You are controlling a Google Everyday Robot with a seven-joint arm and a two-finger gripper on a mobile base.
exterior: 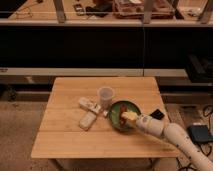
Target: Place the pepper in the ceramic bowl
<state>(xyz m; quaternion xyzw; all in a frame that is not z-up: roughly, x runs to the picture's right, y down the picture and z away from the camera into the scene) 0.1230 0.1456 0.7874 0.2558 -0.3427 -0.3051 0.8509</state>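
The green ceramic bowl [120, 107] sits on the wooden table right of centre, just in front of the cup. My gripper [128, 116], yellowish at its tip, reaches in from the lower right and hovers over the bowl's front right part, covering some of its inside. The dark red pepper is inside the bowl, just left of the gripper's tip.
A translucent whitish cup [105, 95] stands just behind and left of the bowl. Two white rectangular blocks [88, 113] lie left of the bowl. A small black object [157, 114] lies near the table's [65, 135] right edge. Shelving stands behind the table.
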